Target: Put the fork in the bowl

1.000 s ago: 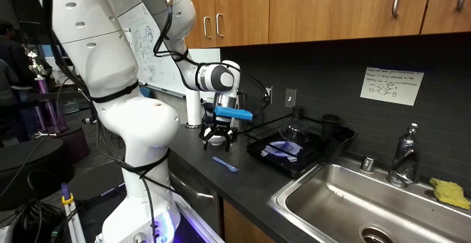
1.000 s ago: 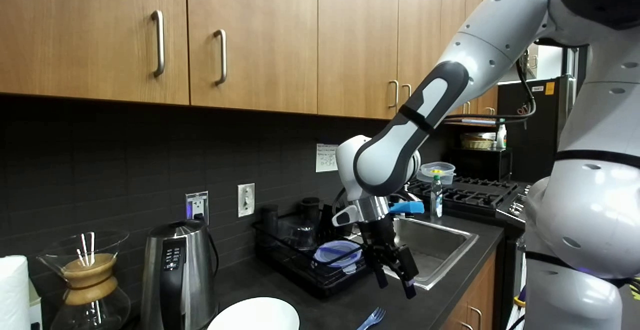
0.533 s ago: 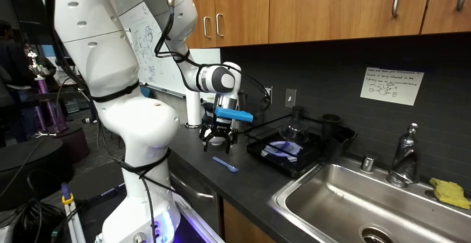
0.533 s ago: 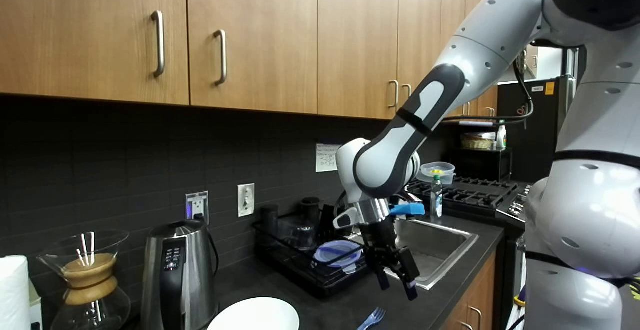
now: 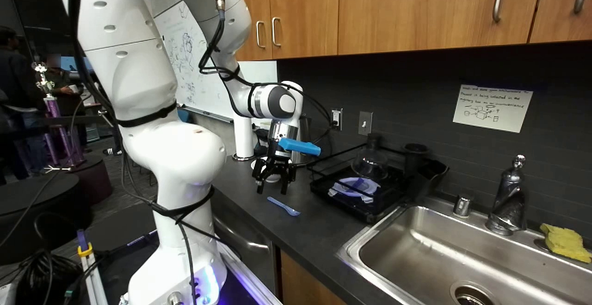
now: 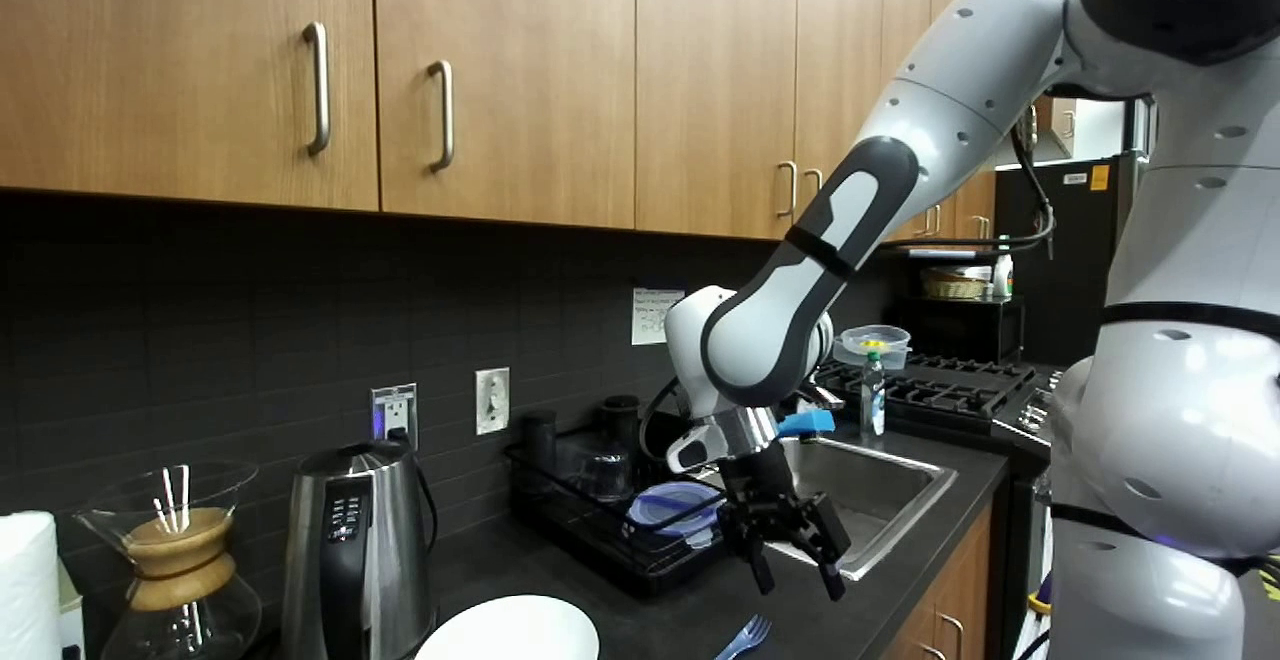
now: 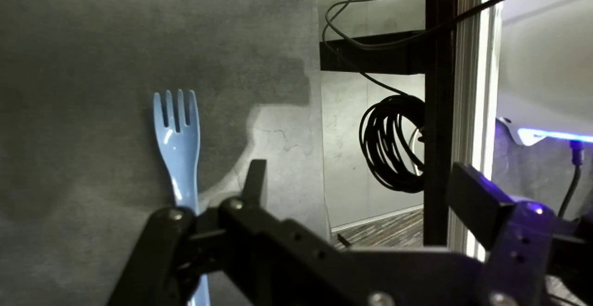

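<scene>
In an exterior view I see the rack [image 6: 585, 545] left of my tool [image 6: 800, 585], which is spread wide; the kettle [image 6: 365, 540] is farther left, the sink [image 6: 880, 480] behind. The fork [image 6: 745, 637] lies near, right of the bowl [image 6: 510, 630], on the dark counter [image 6: 655, 630]; cabinets [image 6: 510, 80] hang above.

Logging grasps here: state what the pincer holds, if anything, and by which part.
Nothing: the pincer is open, and the fork lies on the counter.

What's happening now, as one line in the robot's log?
hand: open, holding nothing | fork: lying on counter, ungripped | pickup: not yet done
</scene>
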Robot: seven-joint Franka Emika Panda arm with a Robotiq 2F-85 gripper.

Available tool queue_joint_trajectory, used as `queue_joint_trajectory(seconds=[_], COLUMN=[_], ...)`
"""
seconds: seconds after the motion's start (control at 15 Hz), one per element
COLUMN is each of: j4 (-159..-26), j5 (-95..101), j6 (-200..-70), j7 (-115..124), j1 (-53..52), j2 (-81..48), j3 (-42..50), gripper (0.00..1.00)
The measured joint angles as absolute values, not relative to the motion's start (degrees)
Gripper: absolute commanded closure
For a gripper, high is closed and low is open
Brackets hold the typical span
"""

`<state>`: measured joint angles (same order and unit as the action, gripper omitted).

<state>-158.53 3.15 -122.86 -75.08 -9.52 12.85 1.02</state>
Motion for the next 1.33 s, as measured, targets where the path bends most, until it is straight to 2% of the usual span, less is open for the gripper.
queue_joint_trajectory(seconds=[0.4,1.33], j4=[-158.5,-158.1], j5=[3.1,0.8], j6=[-122.9,-124.2], j7=[-85.2,-86.0], j1=[-9.7,-10.0], j2=[10.1,7.6], j3=[-0.3,-2.6], gripper=[0.00,0.00])
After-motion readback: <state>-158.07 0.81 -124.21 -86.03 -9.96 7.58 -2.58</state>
